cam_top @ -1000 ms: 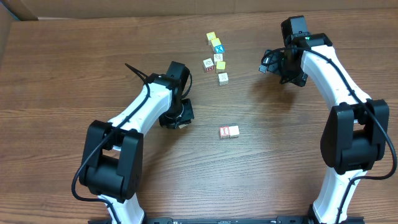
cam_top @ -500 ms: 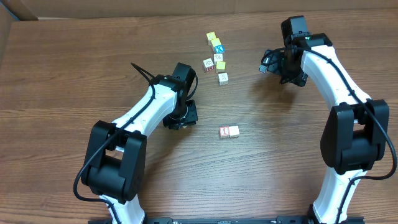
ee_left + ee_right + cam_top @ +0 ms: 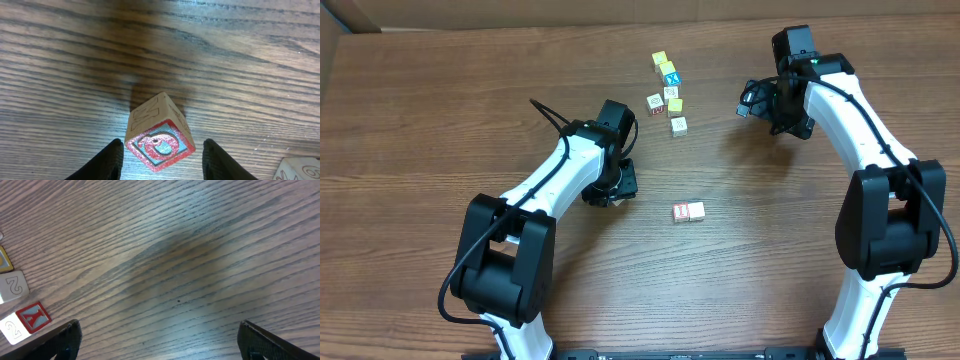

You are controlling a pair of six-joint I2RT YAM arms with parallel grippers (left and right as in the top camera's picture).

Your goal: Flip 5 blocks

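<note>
In the left wrist view a wooden block (image 3: 159, 132) with a red letter on a blue face bordered in red sits tilted on the table between the fingers of my left gripper (image 3: 162, 146). The jaws are open, with a gap on each side of the block. From overhead my left gripper (image 3: 613, 186) hides that block. A pair of blocks (image 3: 688, 211) lies to its right, one red-faced and one pale. More blocks (image 3: 678, 125) are clustered at the back centre. My right gripper (image 3: 159, 330) stands wide open over bare wood, right of that cluster.
Yellow-topped cubes (image 3: 660, 58) and a blue-topped cube (image 3: 670, 78) sit in the back cluster. A red K block (image 3: 32, 317) and a pale block marked 2 (image 3: 12, 286) show at the left edge of the right wrist view. Another block's corner (image 3: 302, 170) peeks in beside my left gripper.
My left arm has shifted a little to the right and up the table. The right arm and the other blocks have not moved.
</note>
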